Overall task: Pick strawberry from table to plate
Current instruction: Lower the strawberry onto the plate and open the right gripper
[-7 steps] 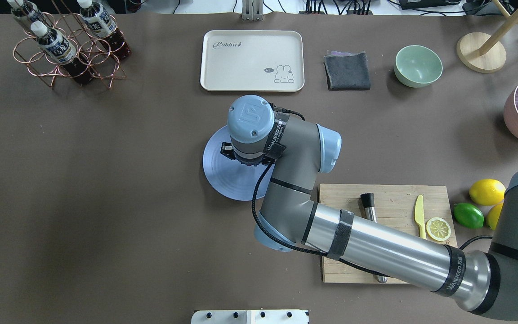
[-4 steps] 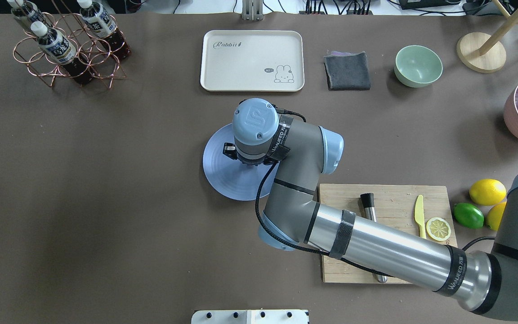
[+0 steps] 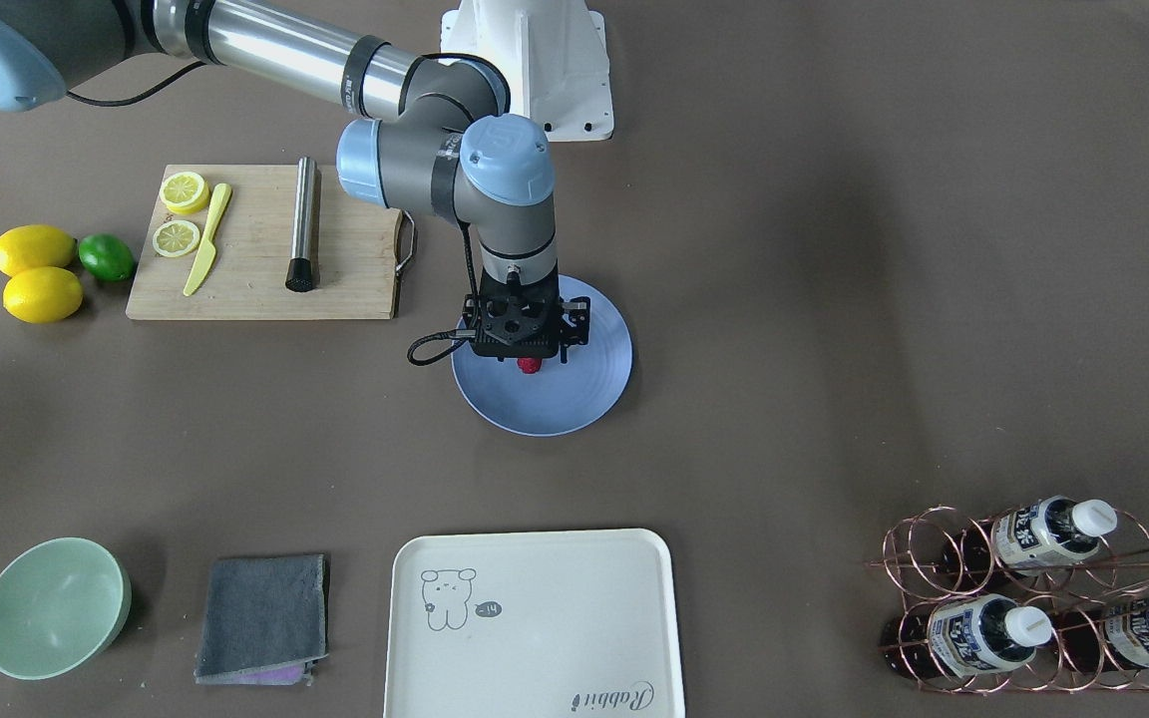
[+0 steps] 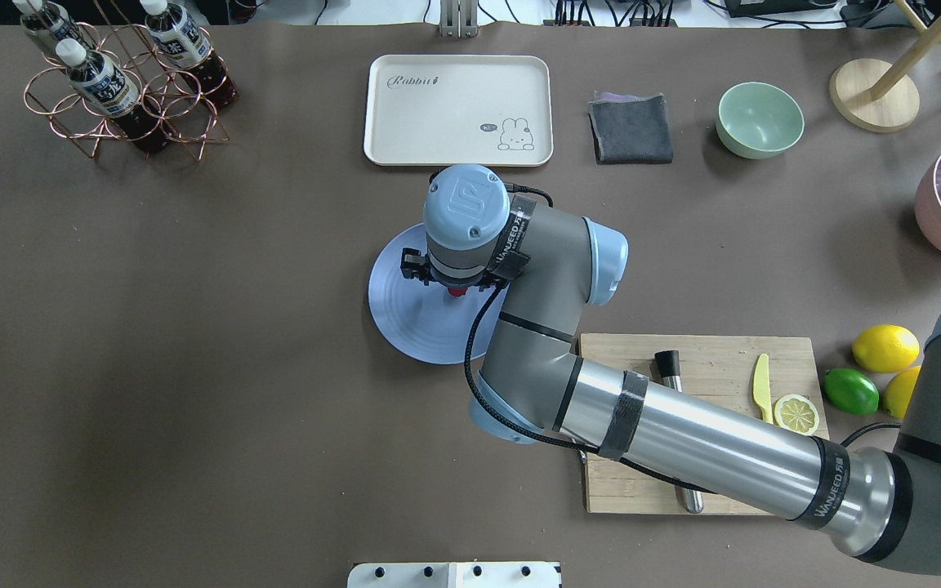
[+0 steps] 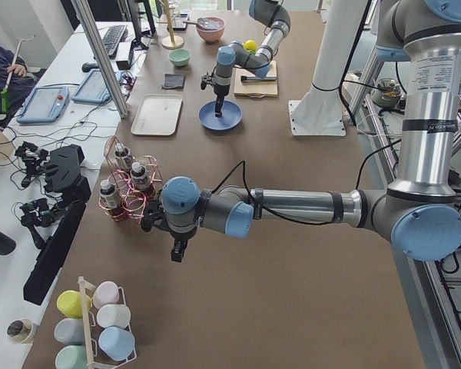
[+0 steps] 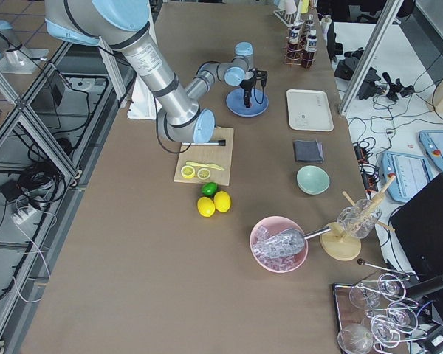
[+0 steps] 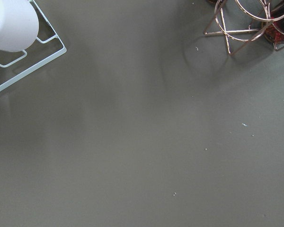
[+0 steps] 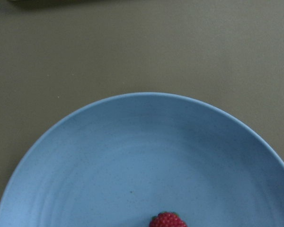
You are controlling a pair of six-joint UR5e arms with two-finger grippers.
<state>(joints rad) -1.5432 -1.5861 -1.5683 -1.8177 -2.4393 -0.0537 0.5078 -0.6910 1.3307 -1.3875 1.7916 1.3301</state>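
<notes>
The strawberry (image 3: 530,365) (image 4: 457,291) (image 8: 167,220), small, dark red and bumpy, lies on the blue-lavender plate (image 3: 584,394) (image 4: 405,322) (image 8: 132,156) on the brown table (image 4: 193,367). My right gripper (image 3: 527,344) (image 4: 448,282) points down just above the berry and looks open; no finger shows beside the berry in the right wrist view. My left gripper (image 5: 177,250) hangs over bare table near the bottle rack (image 5: 127,188) at the far left end; I cannot tell whether it is open or shut.
A cream tray (image 4: 458,110), a grey cloth (image 4: 631,129) and a green bowl (image 4: 760,119) lie beyond the plate. Right of it is a wooden cutting board (image 4: 715,376) with a muddler, a knife and two lemon slices, with lemons and a lime (image 4: 850,390) beside it.
The right wrist has shifted slightly right and towards the tray. The strawberry, hidden under the gripper before, now shows on the plate.
</notes>
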